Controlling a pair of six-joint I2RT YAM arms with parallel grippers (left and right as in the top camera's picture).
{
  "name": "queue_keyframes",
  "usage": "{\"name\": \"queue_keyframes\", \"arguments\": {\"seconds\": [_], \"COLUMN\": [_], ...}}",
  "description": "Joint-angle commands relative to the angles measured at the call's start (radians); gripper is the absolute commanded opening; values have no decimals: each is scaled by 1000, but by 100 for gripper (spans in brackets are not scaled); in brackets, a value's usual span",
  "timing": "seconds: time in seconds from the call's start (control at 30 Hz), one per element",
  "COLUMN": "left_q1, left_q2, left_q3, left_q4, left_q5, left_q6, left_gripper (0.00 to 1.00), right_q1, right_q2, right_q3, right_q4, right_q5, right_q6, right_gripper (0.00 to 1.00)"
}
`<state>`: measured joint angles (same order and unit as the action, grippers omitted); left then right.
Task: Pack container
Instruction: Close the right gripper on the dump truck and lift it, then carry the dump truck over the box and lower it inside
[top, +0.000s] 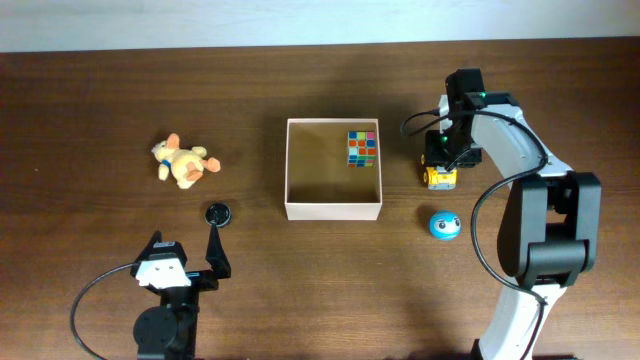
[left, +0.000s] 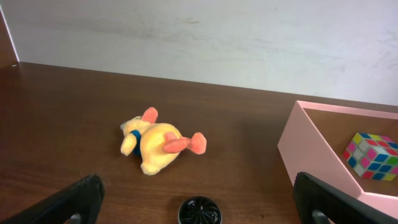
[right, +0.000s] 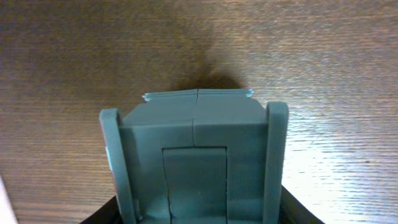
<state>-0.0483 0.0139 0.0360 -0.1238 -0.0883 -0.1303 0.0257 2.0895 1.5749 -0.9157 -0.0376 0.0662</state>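
While left jaws hang spread wide, well above dark wooden counter (top: 100, 120), small black ribbed disc (left: 199, 211) sits just ahead, between them; yellow-orange plush duck (left: 158, 143) farther ahead. Square shallow cardboard container (top: 333, 212) — white outside, tan inside — ahead-right of left jaws, multicoloured puzzle cube (top: 362, 148) in its far right corner. Right jaws down over yellow toy vehicle (top: 438, 178), just right of container; grey block (right: 196, 162) fills wrist view — cannot tell whether gripped. Blue ball (top: 444, 225) near, behind right jaws.

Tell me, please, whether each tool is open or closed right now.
Left tool: open, empty.
Right tool: cannot be told; it sits over a yellow toy vehicle.
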Motion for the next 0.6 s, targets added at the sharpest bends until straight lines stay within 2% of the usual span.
{"name": "queue_keyframes", "arguments": {"seconds": [0.0,0.23,0.57], "left_q1": [3,3,3], "left_q2": [-8,-8,-8], "left_q3": [-5,-5,-5], "left_q4": [2,2,2], "left_q5": [11,11,11], "left_q6": [16,16,16], "left_gripper": [99,99,99], "right_q1": [0,0,45], "right_q2": [-7,-8,-8], "right_q3": [50,222,578], "right_q4": [-23,-140,-340], "right_q5": [-46,-45,-45], "right_q6": [-6,-7,-6], "right_gripper": [47,47,47]}}
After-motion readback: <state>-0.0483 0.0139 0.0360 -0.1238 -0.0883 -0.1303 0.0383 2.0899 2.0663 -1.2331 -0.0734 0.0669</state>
